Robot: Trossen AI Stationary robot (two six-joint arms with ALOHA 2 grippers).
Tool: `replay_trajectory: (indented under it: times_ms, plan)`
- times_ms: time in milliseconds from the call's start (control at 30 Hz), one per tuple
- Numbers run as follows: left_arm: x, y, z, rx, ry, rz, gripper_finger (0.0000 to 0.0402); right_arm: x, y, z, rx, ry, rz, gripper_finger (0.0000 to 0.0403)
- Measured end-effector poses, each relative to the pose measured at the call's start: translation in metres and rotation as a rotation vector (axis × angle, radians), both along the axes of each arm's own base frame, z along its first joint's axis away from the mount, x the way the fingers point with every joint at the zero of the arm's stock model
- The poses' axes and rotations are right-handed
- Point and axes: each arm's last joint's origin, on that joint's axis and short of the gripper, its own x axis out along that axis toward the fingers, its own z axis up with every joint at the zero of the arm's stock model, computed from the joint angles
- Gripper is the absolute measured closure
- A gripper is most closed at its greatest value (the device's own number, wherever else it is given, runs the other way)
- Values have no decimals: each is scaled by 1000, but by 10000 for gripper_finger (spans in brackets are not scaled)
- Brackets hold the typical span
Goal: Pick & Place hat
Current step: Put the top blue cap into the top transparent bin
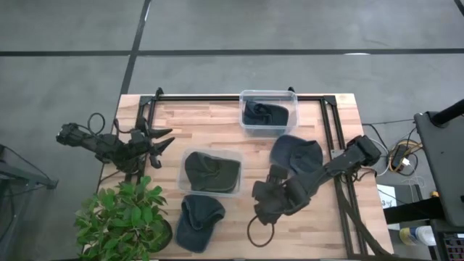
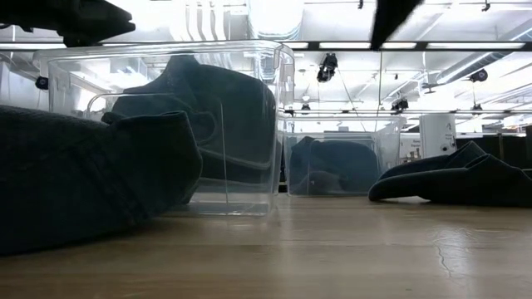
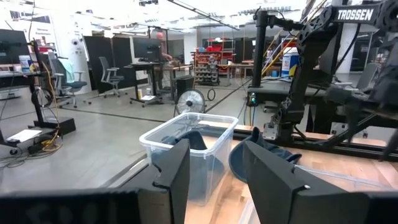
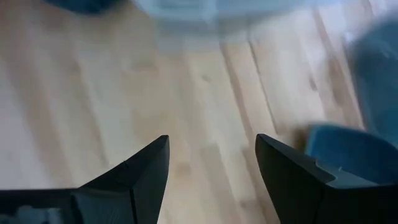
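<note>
Four dark hats are in view. One lies in the far clear bin (image 1: 268, 112) and a green one in the middle clear bin (image 1: 212, 172). A blue hat (image 1: 199, 221) lies flat on the table near its near edge, and another blue hat (image 1: 296, 154) lies right of centre. My right gripper (image 1: 262, 206) hovers open over bare wood between these two loose hats. In its wrist view, the gripper (image 4: 211, 162) has part of a blue hat (image 4: 348, 149) off to one side. My left gripper (image 1: 165, 140) waits open at the table's left, raised, facing the far bin (image 3: 186, 140).
A potted plant (image 1: 123, 217) stands at the near left corner. A black frame rail (image 1: 217, 96) runs along the far edge and down both sides. A cable loop (image 1: 259, 232) hangs by the right arm. Bare wood lies between the bins and the loose hats.
</note>
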Motion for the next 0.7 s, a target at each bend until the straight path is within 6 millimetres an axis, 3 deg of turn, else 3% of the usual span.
replay_trajectory:
  times_ms: [200, 700]
  plan:
    - [0, 0, -1, -1, 4, 0, 259, -13, -11, -21, -120, 119, -69, 170]
    - [0, 0, 0, -25, -6, -1, 259, -23, -68, -66, -276, 375, -157, 170]
